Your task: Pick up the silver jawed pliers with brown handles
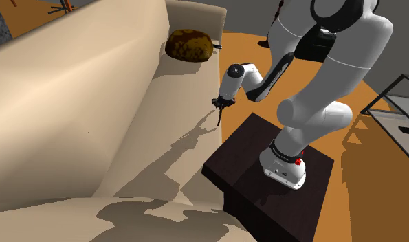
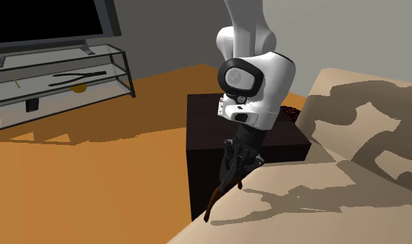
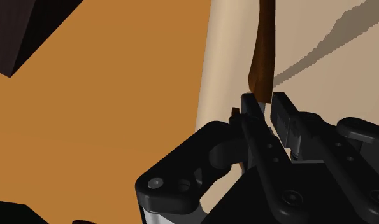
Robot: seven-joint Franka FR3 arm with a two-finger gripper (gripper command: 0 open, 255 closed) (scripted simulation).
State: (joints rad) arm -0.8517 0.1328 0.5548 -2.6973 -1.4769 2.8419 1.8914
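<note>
Both fingers pinch the pliers, clearest from the wrist.

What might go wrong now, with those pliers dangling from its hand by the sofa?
The fingers pinch the pliers near one end, brown handles hanging free, so they may swing or slip out. They hang at the edge of the sofa, so a drop might land on the orange floor rather than the cushion.
</note>
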